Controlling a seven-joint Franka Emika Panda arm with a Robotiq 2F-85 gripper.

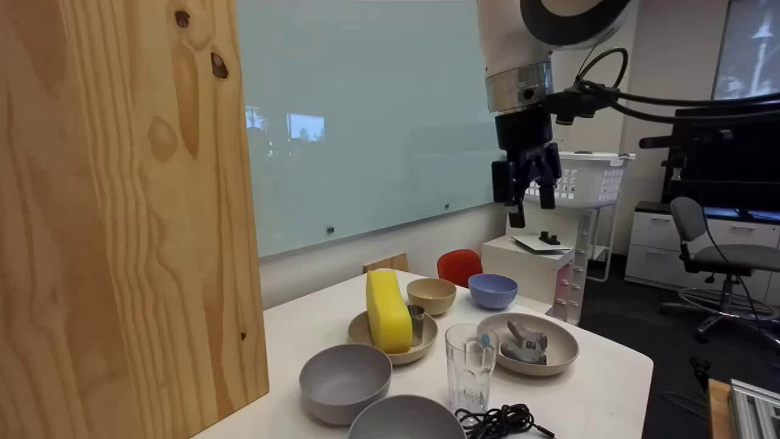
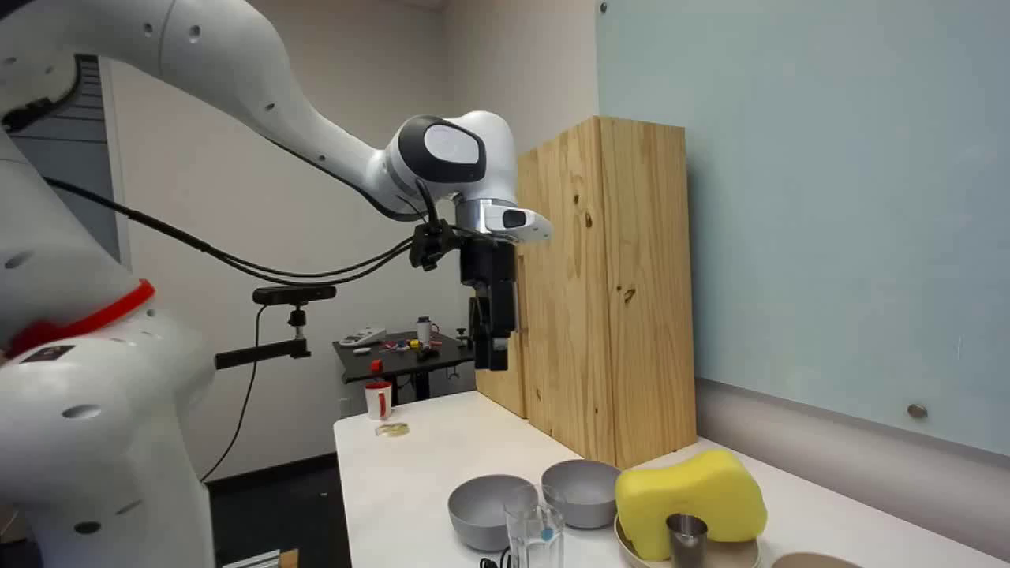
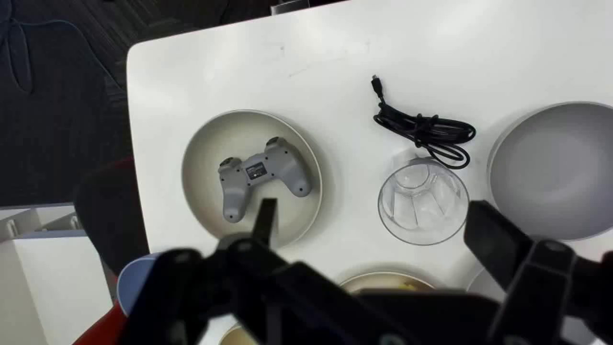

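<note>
The gripper (image 3: 373, 218) hangs well above the table (image 3: 479, 57), its fingers (image 3: 495, 235) released and spread wide, hiding much of the blue bowl (image 3: 129, 280) in the wrist view. Seen between the fingertips but lower stands the clear glass (image 3: 424, 206), its see-through walls faint; the gray bowl (image 3: 555, 172) beyond the nearer finger is cut off. The controller (image 3: 263, 175) lies in a beige plate (image 3: 206, 143) past the opposite finger, tabletop separating plate from glass and running on to the edge.

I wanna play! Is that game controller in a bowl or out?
In: the controller lies inside the beige bowl, label side up.
</note>
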